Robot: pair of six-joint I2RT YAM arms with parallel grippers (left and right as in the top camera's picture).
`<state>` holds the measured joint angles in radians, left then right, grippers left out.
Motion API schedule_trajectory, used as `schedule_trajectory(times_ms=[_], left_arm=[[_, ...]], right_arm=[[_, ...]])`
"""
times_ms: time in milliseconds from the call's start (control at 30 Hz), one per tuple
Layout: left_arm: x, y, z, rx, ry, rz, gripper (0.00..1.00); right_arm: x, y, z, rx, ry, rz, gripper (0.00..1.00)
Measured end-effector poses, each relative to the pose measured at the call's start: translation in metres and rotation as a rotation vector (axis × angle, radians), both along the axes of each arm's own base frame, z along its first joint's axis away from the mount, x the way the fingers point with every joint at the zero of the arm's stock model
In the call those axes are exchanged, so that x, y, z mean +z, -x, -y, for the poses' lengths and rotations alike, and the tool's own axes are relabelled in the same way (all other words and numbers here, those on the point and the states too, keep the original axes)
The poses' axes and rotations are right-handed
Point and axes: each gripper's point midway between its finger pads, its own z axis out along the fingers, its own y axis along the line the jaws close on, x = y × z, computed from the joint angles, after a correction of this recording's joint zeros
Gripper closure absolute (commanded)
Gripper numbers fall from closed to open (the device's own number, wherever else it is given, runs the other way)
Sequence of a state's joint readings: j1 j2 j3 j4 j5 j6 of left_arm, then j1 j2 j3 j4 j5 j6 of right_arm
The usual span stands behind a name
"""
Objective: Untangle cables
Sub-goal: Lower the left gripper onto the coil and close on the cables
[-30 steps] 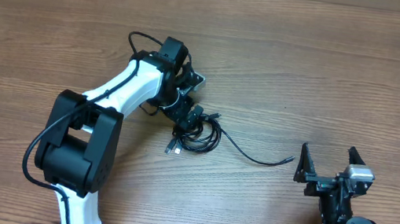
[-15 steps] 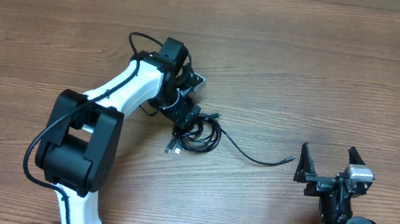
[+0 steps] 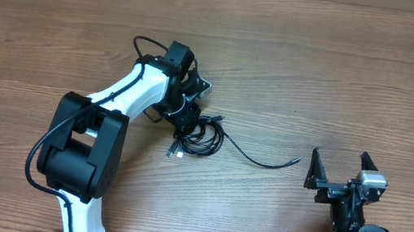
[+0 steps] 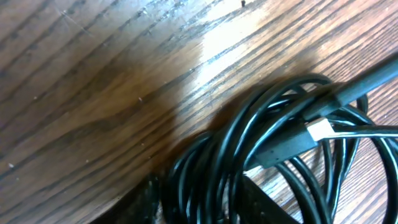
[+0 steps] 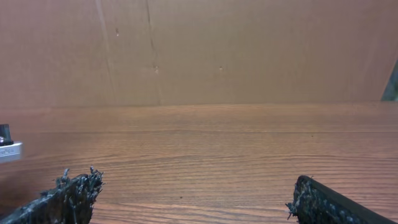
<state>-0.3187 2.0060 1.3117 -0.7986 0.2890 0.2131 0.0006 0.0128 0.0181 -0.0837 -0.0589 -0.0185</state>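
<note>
Fingers of the left gripper point(image 3: 184, 121) press into the coiled black cables point(image 3: 204, 138), so buried among the loops that whether they pinch a strand cannot be told. The bundle lies near the middle of the wooden table point(image 3: 345, 71), with one loose strand point(image 3: 262, 162) trailing to the right. Well apart, near the front edge, the right gripper point(image 3: 338, 172) stands spread wide, holding nothing.

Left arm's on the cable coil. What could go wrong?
Left hand sits over the cable coil, many loops bunched in its wrist view: a pull may drag or tighten the tangle rather than free one strand. The loose tail lies unpinned, right hand open and apart from it, so it may slide.
</note>
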Motion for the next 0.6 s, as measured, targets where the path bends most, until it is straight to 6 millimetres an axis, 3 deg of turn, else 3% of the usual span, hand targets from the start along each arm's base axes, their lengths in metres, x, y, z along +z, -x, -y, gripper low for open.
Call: schedule_trajectory(times_ms=[300, 600], left_arm=[[-0.0009, 0.0008, -0.0003, 0.002, -0.001, -0.005, 0.96], [-0.0008, 0.0009, 0.0002, 0.001, 0.002, -0.005, 0.96]], right_arm=[[0.0000, 0.0000, 0.0000, 0.000, 0.000, 0.000, 0.00], [0.0001, 0.0000, 0.0000, 0.000, 0.000, 0.000, 0.00]])
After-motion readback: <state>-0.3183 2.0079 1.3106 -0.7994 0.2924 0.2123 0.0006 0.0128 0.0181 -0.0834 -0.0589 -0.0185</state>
